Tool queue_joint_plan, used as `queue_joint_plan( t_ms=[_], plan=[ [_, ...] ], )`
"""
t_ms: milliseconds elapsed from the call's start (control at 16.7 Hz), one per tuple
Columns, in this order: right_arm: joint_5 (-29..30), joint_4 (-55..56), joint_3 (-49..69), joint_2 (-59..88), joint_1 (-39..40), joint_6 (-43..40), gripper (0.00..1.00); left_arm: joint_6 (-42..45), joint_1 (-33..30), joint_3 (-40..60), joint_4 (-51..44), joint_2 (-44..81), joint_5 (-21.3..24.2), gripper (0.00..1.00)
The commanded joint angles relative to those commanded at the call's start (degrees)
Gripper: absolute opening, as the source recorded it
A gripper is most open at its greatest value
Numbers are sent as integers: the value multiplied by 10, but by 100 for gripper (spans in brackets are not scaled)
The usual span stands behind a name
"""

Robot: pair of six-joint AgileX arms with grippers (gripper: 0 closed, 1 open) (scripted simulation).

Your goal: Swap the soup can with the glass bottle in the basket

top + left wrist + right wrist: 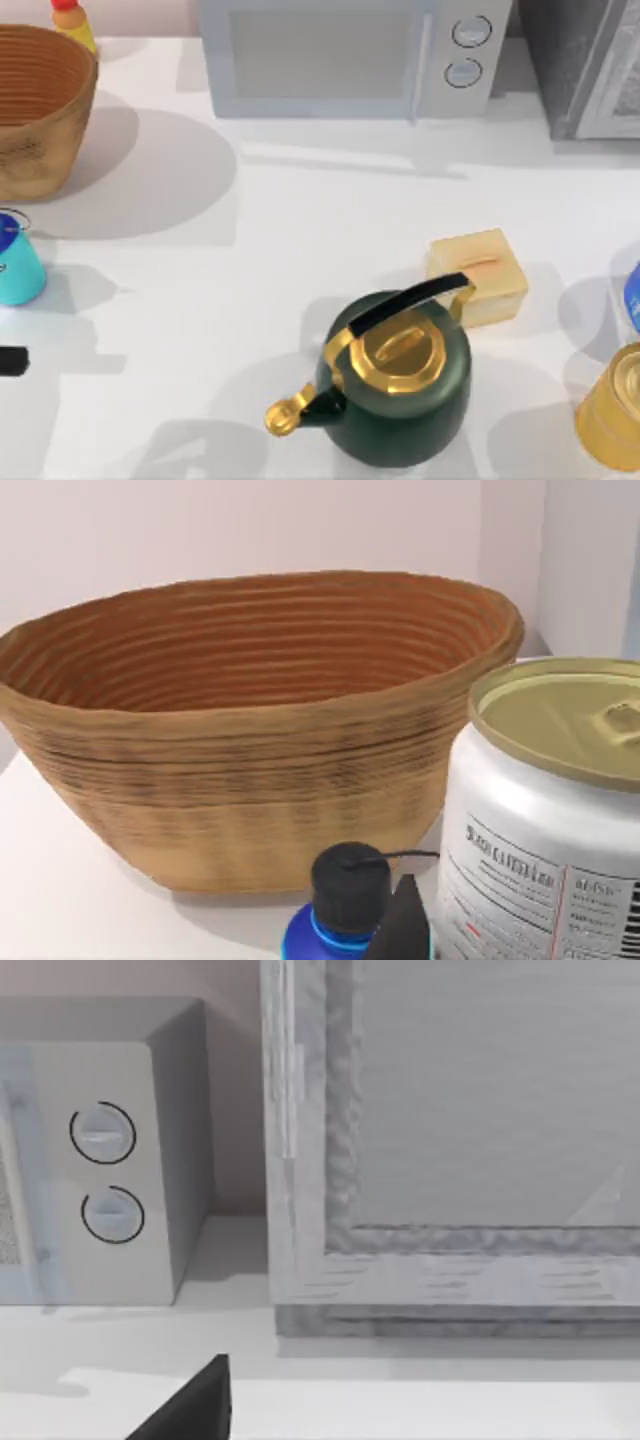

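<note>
1. Standing near the table's (300, 230) left edge is one soup can (18, 262), just in front of one basket (40, 105) at the far left corner.
2. One dark green kettle (400, 385), one yellow block (478, 275) and one golden can (612, 408) occupy the near right part.
3. One microwave (350, 55) lines the far edge of the white table.
4. Left claw (405, 925): cannot tell its opening; right claw (195, 1405) likewise.

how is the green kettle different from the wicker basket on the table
The kettle is glossy dark green with gold trim; the basket is woven tan-brown. The kettle is closed by a gold lid and has a spout and black handle; the basket is open-topped with neither. The kettle stands near the front middle of the table; the basket sits at the far left. Both stand upright.
</note>
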Motion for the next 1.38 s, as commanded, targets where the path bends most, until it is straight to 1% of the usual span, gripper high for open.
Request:
queue_joint_plan(
  t_ms=[120, 300, 720, 840, 1080, 1380],
  plan=[
    [0, 0, 0, 0, 0, 0, 100, -25, -3, -41, 35, -46, 0, 0],
    [0, 0, 0, 0, 0, 0, 100, -46, -7, -65, 53, -74, 3, 0],
    [0, 0, 0, 0, 0, 0, 100, -44, -6, -63, 53, -70, 3, 0],
    [0, 0, 0, 0, 0, 0, 100, -47, -8, -53, 64, -46, 13, 0],
    [0, 0, 0, 0, 0, 0, 100, -50, -22, -6, 116, 58, 61, 0],
    [0, 0, 0, 0, 0, 0, 100, -49, -48, 71, 201, 215, 139, 0]
  ],
)
